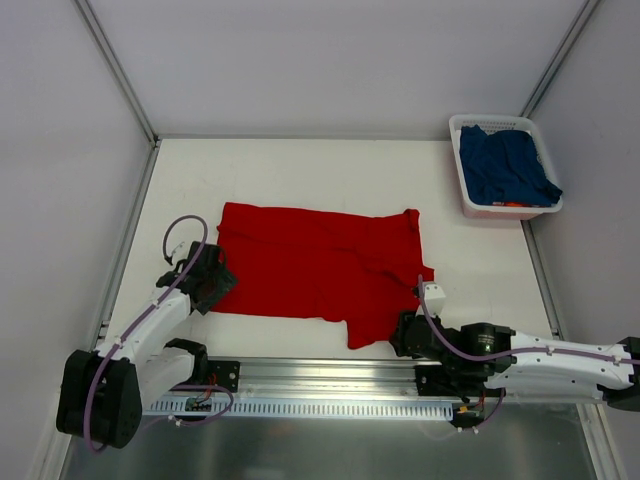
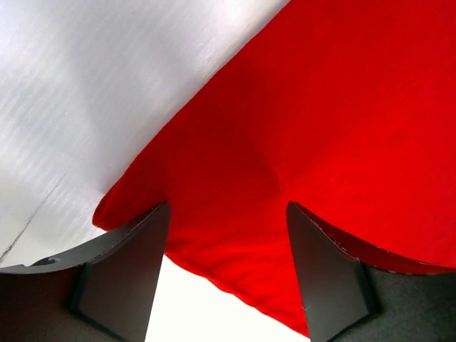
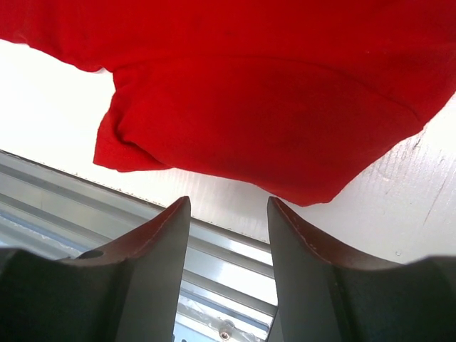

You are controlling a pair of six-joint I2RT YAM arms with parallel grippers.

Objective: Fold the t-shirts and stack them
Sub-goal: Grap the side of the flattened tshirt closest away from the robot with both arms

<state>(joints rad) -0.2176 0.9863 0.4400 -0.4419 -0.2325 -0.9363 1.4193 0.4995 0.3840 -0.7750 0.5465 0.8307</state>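
Top view: red shirt point(image 1: 320, 270) lies spread flat mid-table point(image 1: 300, 170); navy shirt point(image 1: 505, 165) is bunched in basket point(image 1: 480, 212) at far R corner. L gripper point(image 1: 210, 285) sits at red shirt's near-L corner, R gripper point(image 1: 402, 333) by its near sleeve; jaw gaps can't be read here. L wrist: fingers point(image 2: 121, 274) stand wide apart, straddling the shirt corner, cloth between but not pinched. R wrist: fingers point(image 3: 153, 263) apart w/ nothing between them, sleeve just beyond tips, rail point(image 3: 57, 178) below.
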